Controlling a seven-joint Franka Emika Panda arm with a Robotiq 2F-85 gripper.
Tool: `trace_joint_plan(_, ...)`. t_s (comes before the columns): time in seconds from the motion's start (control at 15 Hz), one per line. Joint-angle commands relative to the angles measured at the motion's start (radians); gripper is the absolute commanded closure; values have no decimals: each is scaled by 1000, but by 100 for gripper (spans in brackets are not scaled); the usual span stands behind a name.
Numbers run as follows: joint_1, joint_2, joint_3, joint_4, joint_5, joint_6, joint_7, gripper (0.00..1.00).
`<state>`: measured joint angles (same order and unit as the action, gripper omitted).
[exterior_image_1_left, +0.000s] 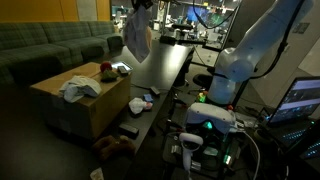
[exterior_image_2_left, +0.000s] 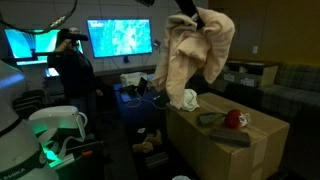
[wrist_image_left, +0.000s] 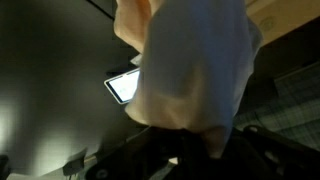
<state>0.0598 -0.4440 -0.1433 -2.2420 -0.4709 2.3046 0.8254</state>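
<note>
Nearest in an exterior view, one cardboard box (exterior_image_2_left: 235, 145) sits at five o'clock. Four things lie on its top: one white rag (exterior_image_2_left: 188, 98) at the corner, one greenish cloth, one dark flat item (exterior_image_2_left: 210, 119) and one red round object (exterior_image_2_left: 236, 119). Higher up, at twelve o'clock, the single gripper (exterior_image_2_left: 186, 6) has its claw pinching one beige cloth (exterior_image_2_left: 195, 50). The cloth hangs in the air in long folds, clear of the box top. In the wrist view it fills the centre. Farther back, at ten o'clock, one person (exterior_image_2_left: 72, 65) in a headset stands before two lit monitors (exterior_image_2_left: 125, 40). One sofa (exterior_image_2_left: 300, 85) lies at three o'clock.
</note>
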Motion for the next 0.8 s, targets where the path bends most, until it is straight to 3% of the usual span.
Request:
trace_joint_plan(0.0,-69,-27,35,-109,159,4,-173,94)
trace_joint_plan(0.4,-151,50,32,-281,283,41,-393,94)
trace_joint_plan(0.73,-179,236,28,-335,329,109,-499,94)
